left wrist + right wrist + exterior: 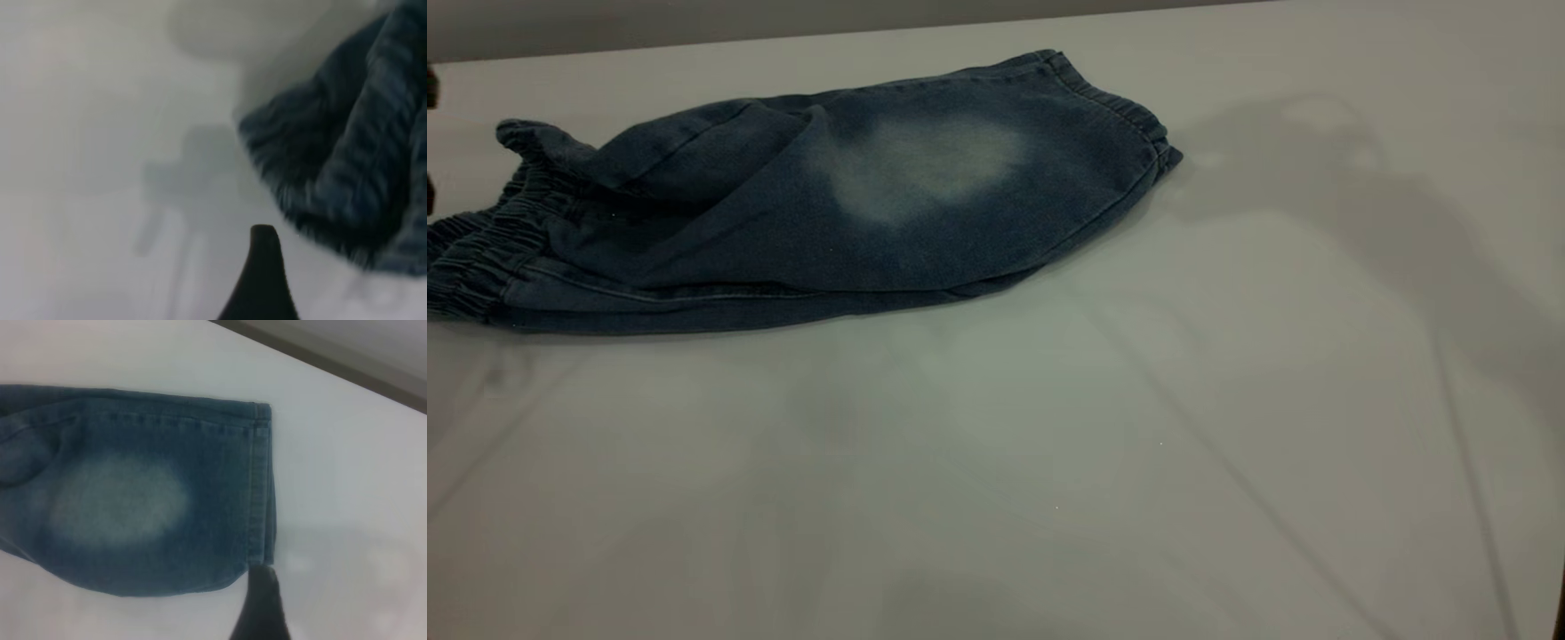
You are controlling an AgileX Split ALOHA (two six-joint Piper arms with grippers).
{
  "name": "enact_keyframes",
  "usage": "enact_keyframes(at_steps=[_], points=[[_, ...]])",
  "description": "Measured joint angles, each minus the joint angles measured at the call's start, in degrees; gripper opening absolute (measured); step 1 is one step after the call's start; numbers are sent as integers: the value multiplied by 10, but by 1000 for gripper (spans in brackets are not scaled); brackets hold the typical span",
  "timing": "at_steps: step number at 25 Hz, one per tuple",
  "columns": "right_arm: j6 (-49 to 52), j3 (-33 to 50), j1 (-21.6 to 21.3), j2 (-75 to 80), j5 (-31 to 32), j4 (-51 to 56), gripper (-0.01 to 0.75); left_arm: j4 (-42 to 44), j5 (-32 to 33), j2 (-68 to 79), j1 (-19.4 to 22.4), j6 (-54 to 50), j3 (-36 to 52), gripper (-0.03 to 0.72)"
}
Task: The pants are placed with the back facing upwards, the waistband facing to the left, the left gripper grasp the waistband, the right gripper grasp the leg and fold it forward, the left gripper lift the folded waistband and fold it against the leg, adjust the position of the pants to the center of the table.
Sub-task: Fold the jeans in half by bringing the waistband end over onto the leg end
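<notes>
We see the knee-length blue denim shorts (pixel 809 213) lying folded lengthwise on the broad, smooth, whitish-grey desk (pixel 1049 462), toward its far left part rather than its middle. The plain leg with the big pale faded oval (pixel 925 169) lies on top, its stitched hem pointing to the right of the exterior view. The gathered, ruched band of darker denim at the shorts' top edge (pixel 480 258) sits at the far left, partly bunched and raised, reaching the picture's edge. In the left wrist view we make out one black fingertip of the left end effector (pixel 261 280) above the bare desk (pixel 100 133), just beside the ruched waistband (pixel 347 167) but not touching it; though only that one finger is showing, the end effector is open. In the right wrist view a single dark fingertip of the right end effector (pixel 263 607) hangs high above the leg's hem (pixel 257 487), the faded oval (pixel 120 500) lying well inside the cloth; nothing appears gripped, and we cannot tell how that end effector stands. Soft shadows of the arms fall across the desk on the right.
</notes>
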Motion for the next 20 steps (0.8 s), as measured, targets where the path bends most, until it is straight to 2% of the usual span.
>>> enact_keyframes(at_steps=[9, 20], points=[[0, 0, 0, 0, 0, 1, 489, -34, 6, 60, 2, 49, -66, 549], [0, 0, 0, 0, 0, 2, 489, -69, 4, 117, 6, 77, -96, 549]])
